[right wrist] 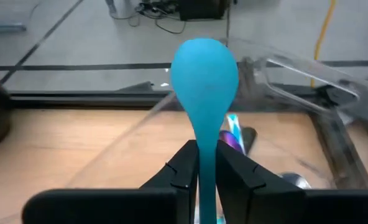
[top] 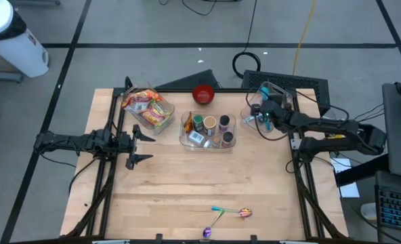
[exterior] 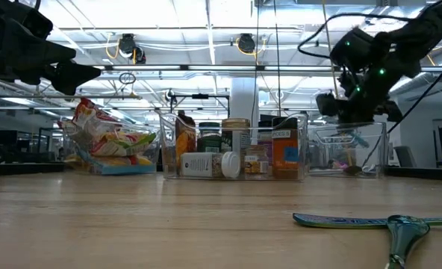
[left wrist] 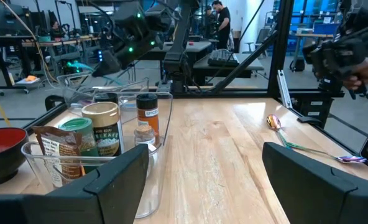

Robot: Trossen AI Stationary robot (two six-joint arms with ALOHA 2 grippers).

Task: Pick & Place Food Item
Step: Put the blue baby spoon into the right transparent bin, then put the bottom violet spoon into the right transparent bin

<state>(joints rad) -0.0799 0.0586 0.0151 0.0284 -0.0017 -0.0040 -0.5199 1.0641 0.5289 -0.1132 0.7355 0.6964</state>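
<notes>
My right gripper (top: pixel 262 116) is over the clear utensil bin (top: pixel 273 107) at the table's far right. It is shut on a teal spoon (right wrist: pixel 205 71), whose bowl sticks out past the fingertips. The gripper also shows in the low view (exterior: pixel 355 112), just above the bin (exterior: pixel 352 153). My left gripper (top: pixel 141 142) is open and empty, held above the table's left side, near the bin of snack bags (top: pixel 148 108). In the left wrist view its fingers (left wrist: pixel 112 180) stand wide apart. My right gripper pinches the teal spoon's handle (right wrist: pixel 205 158) just behind the bowl, between its two fingers. The fingers lie along the handle and the bowl points forward past them. The spoon is lifted clear, above the utensil bin. The rest of the handle is hidden by the gripper.
A clear bin of jars and spice bottles (top: pixel 208 131) stands at the middle far side, with a red bowl (top: pixel 202 93) behind it. Two spoons (top: pixel 222 215) lie near the table's front edge. People stand in the room beyond the table (left wrist: pixel 221 18).
</notes>
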